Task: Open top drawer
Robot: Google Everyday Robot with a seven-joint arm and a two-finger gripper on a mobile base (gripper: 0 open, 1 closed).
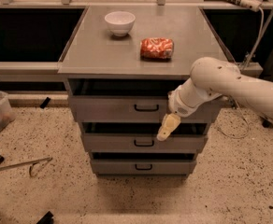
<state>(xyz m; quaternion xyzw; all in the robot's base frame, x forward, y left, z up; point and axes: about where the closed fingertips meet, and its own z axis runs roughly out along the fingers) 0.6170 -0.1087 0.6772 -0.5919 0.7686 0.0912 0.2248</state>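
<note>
Top drawer (108, 110) is seen in the camera view directly under the grey table (99, 55), uppermost of three, with its black loop handle (146, 108) at the centre of its front. The pincer (168, 127) is held near that handle and lower, at the drawer's bottom edge, pointed downward. Whether it is open or closed cannot be told. A white bowl (119, 22) and a red packet (157, 48) are set on the table.

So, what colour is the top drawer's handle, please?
The handle is black in the camera view; gripper hangs to its lower right.
</note>
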